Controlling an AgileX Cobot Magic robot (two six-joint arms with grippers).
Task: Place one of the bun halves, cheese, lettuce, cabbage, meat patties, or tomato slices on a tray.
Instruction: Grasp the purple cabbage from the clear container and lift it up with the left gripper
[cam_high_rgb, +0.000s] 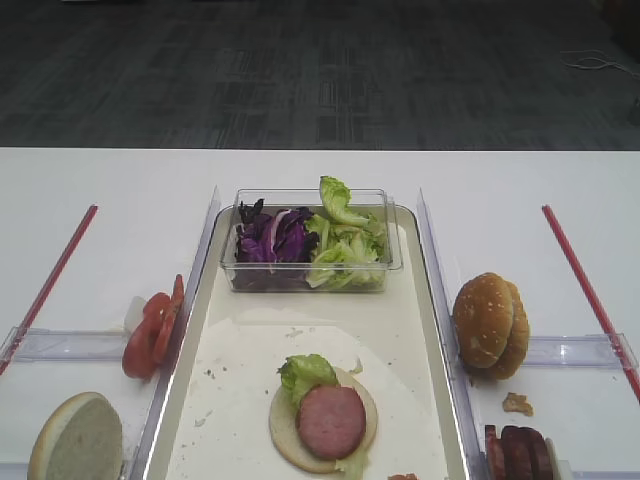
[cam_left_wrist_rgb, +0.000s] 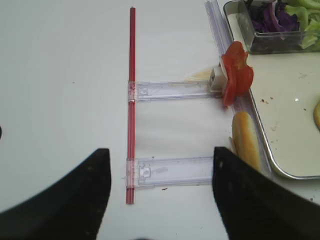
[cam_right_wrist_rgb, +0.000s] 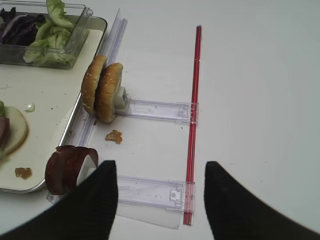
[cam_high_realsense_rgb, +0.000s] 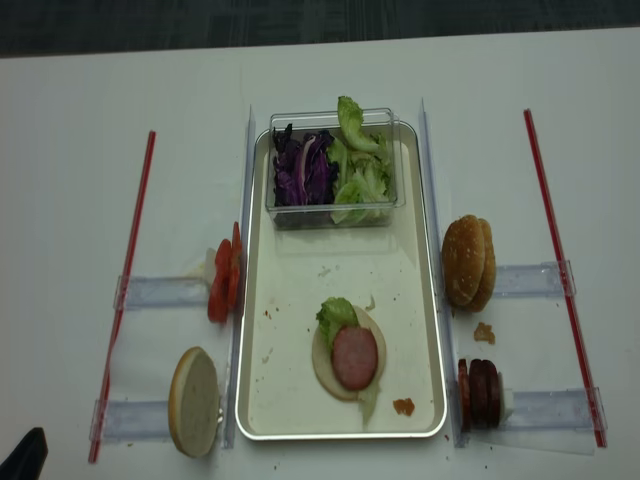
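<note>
While both grippers, left (cam_left_wrist_rgb: 157, 187) and right (cam_right_wrist_rgb: 157, 197), gape wide and empty, patty-topped bun half (cam_high_rgb: 322, 420) occupies the tray (cam_high_rgb: 250, 350) near edge.

One tray (cam_high_realsense_rgb: 255, 400) sits between the two pincers, with one clear tub (cam_high_realsense_rgb: 335, 215) on it. Two bun halves (cam_high_realsense_rgb: 468, 262) stand ahead of the right pincer (cam_right_wrist_rgb: 160, 200); one bun half (cam_high_realsense_rgb: 194, 402) stands beside the left pincer (cam_left_wrist_rgb: 157, 197), and one lies flat on the tray. One meat patty (cam_high_realsense_rgb: 355, 358) tops it; about three more patties (cam_high_realsense_rgb: 481, 392) stand by the right pincer. Two red strips (cam_high_realsense_rgb: 124, 290) flank everything.
</note>
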